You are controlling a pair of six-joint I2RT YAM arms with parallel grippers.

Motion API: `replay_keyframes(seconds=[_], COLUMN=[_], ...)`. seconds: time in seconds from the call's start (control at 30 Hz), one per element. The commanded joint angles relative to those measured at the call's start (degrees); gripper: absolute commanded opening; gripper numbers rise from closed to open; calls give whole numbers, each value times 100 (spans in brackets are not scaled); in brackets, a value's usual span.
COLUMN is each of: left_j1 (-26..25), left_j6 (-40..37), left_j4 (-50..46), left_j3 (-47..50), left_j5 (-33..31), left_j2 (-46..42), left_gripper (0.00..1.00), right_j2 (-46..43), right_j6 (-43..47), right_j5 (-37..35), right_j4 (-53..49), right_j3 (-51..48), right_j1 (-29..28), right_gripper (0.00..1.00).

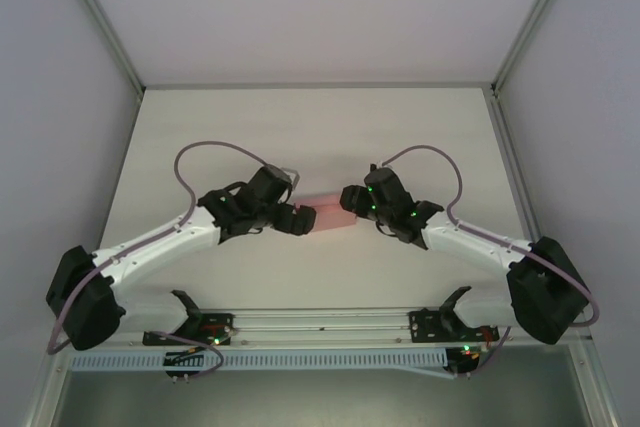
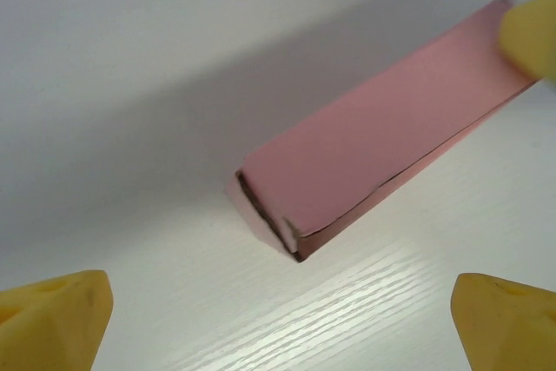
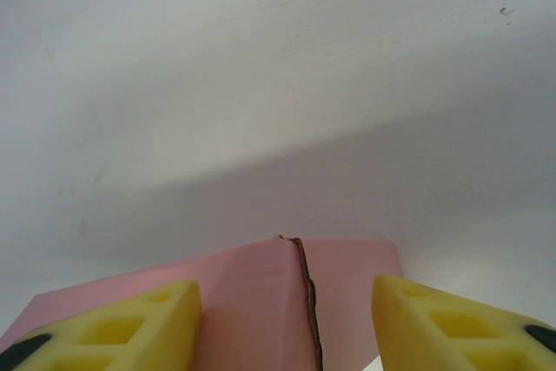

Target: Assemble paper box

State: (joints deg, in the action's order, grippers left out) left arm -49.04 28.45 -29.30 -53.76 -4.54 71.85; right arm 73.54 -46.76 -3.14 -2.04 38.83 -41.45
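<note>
Pink card, folded up into a long little box: the paper box (image 2: pixel 382 141) lies on the white table (image 1: pixel 300 137) between the two arms. The left gripper (image 1: pixel 298 219) has its fingers spread wide with nothing between them, just short of the box's near end. The right gripper (image 3: pixel 287 323) straddles the far end with its fingers partly closed either side (can't tell if they're actually pinching it). The end flap (image 2: pixel 265 210) looks not quite tucked. Best bet is probably a gentle hold from the right, since thin card crushes easily, while the left presses that flap home squarely.
</note>
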Motion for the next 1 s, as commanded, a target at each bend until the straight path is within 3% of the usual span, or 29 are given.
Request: replay_keyframes(seconds=[0.0,0.17,0.4,0.6,0.67,0.8,0.97], left_j1=[323,1082,1293,1309,1338,1330,1339], left_j6=[302,323,171,84,76,-126,-296], left_j4=[100,1035,1703,2411,2617,3113,3596], left_j3=[-97,317,752,1620,1891,2344,2685], left_j5=[259,1363,1921,2287,2312,2463,2486], left_j2=[-119,162,540,610,667,712,961], left_gripper=[100,100,96,66,48,34,12], right_j2=[211,232,284,297,330,437,541], right_j6=[-70,-27,7,83,230,646,930], right_j5=[-39,-17,-28,-39,91,364,937], right_j4=[-551,-464,-424,-255,-27,468,1408], right_j3=[-309,-378,-404,-575,-709,-975,-1425], right_j1=[-49,-53,-41,-29,18,164,321], right_gripper=[51,50,47,41,40,35,15])
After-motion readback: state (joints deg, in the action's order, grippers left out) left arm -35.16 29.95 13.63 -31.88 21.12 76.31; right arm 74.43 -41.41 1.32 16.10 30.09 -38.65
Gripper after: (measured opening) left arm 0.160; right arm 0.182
